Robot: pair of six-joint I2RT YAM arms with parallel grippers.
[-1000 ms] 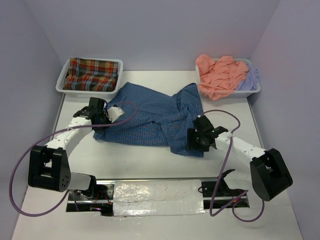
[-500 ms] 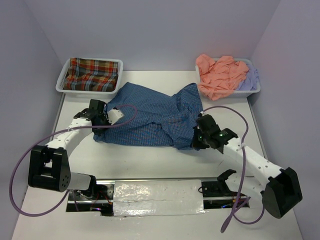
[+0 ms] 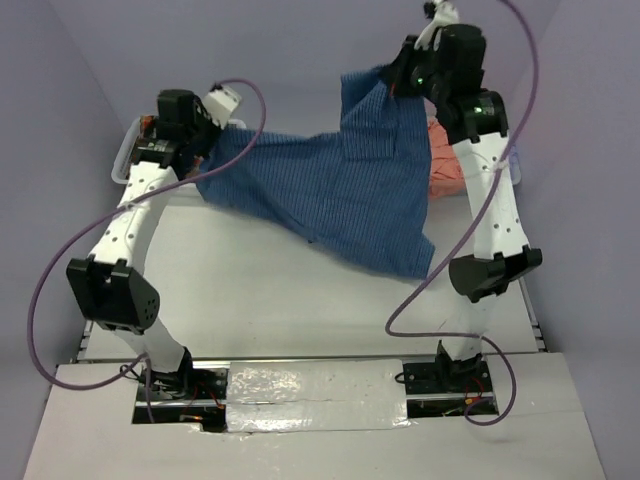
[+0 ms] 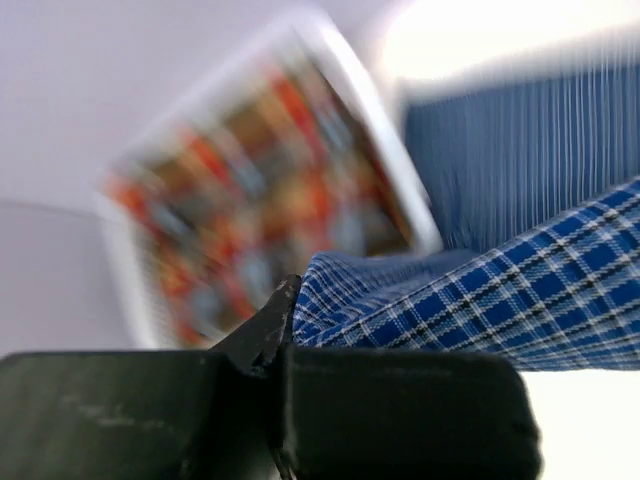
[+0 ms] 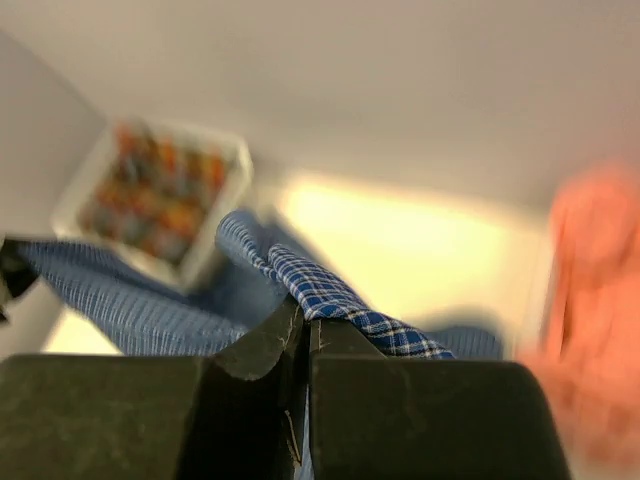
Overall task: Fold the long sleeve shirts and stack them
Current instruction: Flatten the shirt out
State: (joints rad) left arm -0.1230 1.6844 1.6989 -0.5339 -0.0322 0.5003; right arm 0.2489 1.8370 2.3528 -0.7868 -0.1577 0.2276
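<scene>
The blue fine-checked shirt (image 3: 340,190) hangs in the air above the table, stretched between both raised arms. My left gripper (image 3: 197,143) is shut on its left end, and in the left wrist view the checked cloth (image 4: 480,300) runs out of the shut left gripper (image 4: 289,290). High at the back, my right gripper (image 3: 402,76) is shut on the shirt's other end. The right wrist view shows a fold of it (image 5: 330,295) pinched in the right gripper (image 5: 306,318). The shirt's lower corner droops toward the table at the right.
A white tray (image 4: 375,130) with the red-green plaid shirt (image 4: 250,190) stands at the back left, partly behind my left arm. The salmon orange shirt (image 3: 446,172) shows behind my right arm at the back right. Bare table (image 3: 250,290) lies under the hanging shirt.
My right gripper closed on the blue shirt, then both arms rose sharply and lifted it off the table. It now hangs spread between them.
</scene>
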